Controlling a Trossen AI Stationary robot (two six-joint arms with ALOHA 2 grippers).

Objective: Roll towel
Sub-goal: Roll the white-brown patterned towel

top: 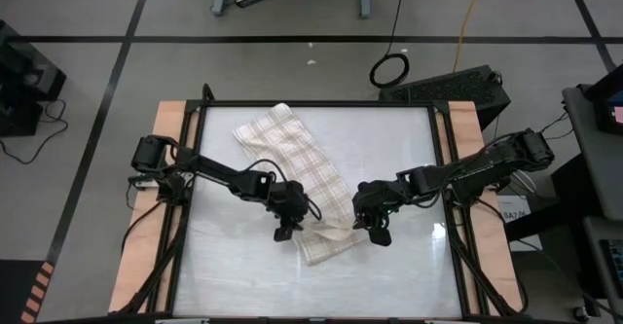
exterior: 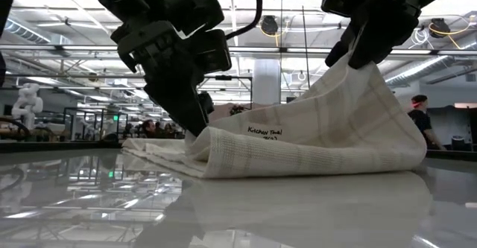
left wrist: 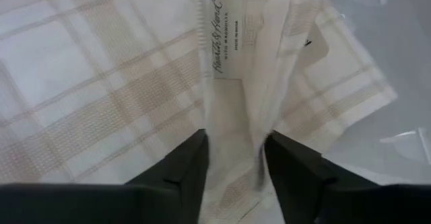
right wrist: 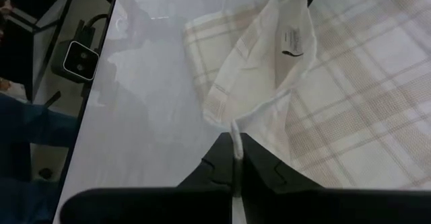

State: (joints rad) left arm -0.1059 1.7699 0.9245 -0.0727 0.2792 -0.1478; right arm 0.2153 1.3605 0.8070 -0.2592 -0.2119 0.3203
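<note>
Near table centre, right gripper (top: 378, 229) pinching towel (top: 292, 154) edge aloft, left gripper (top: 285, 229) straddling fold, grip unclear.

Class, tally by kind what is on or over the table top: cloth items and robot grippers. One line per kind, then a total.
Towel: 1
Grippers: 2, the left gripper and the right gripper, which pinches the towel's edge.
Total: 3
</note>
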